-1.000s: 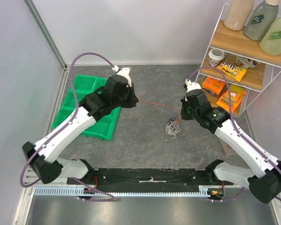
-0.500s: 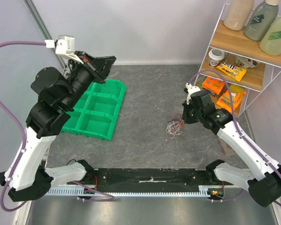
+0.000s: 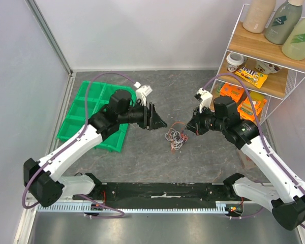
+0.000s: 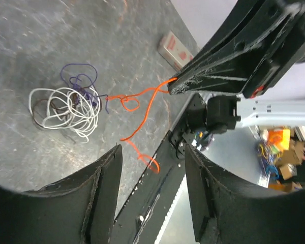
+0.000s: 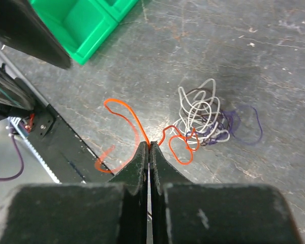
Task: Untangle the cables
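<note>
Left pincer [image 4: 152, 152] now open, empty
Right pincer [image 5: 148, 147] stays clamped on 1 orange cable [image 5: 113, 101] trailing from the clump [image 5: 201, 114] ahead, so that strand is separating.

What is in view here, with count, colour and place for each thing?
cables: one clump, white, purple and dark strands, mid-table
orange cable: 1, orange, drawn out of the clump
bin: 1, green, several compartments, table's left side
rack: 1, white wire with wooden shelves, far right corner
bottles: 3, one beige and two pale green, top shelf
cup: 1, white, middle shelf
packets: several, orange and yellow, middle and lower shelves
table: 1, dark grey
left tool: 1, black, open, left of the clump
right tool: 1, black, shut on the orange cable, right of the clump
</note>
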Available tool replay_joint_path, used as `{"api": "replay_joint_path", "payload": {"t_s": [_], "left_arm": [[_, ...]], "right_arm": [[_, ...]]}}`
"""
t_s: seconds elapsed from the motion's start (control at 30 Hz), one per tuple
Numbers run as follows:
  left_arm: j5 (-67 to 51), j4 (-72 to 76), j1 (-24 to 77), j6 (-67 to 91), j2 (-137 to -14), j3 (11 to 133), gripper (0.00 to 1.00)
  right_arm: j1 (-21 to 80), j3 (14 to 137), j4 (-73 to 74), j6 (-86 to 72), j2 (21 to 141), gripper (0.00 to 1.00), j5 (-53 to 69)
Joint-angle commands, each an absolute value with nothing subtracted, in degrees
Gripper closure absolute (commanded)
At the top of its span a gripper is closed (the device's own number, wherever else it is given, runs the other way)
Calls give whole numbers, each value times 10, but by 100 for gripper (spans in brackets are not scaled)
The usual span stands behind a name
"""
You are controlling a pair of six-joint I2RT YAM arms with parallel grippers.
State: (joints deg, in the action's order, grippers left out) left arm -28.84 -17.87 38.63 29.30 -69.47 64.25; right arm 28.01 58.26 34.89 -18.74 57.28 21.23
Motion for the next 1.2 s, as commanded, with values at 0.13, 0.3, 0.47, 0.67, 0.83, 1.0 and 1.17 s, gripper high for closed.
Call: {"api": "replay_joint_path", "payload": {"t_s": [0.13,0.3,0.47,0.67,0.83,1.0,1.17], "left_arm": [[-403,-52,410,268,-715,593,45],[-354,-126,410,280,-728,598,51],[-325,-102,441,351,-714,530,46],[-261,-76,501,366,-723,506,27],[-250,-104,506,364,-768,538,28],[-229,-121,513,365,-808,560,30],[-188,-155,513,358,-823,574,58]], "right_arm": [[282,614,329,-197,588,100,297],[281,619,331,-201,588,100,277],[281,628,335,-215,595,100,243],[281,637,342,-226,609,100,226],[282,634,343,-227,607,100,226],[282,634,343,-229,606,100,229],[281,632,342,-231,604,100,230]]}}
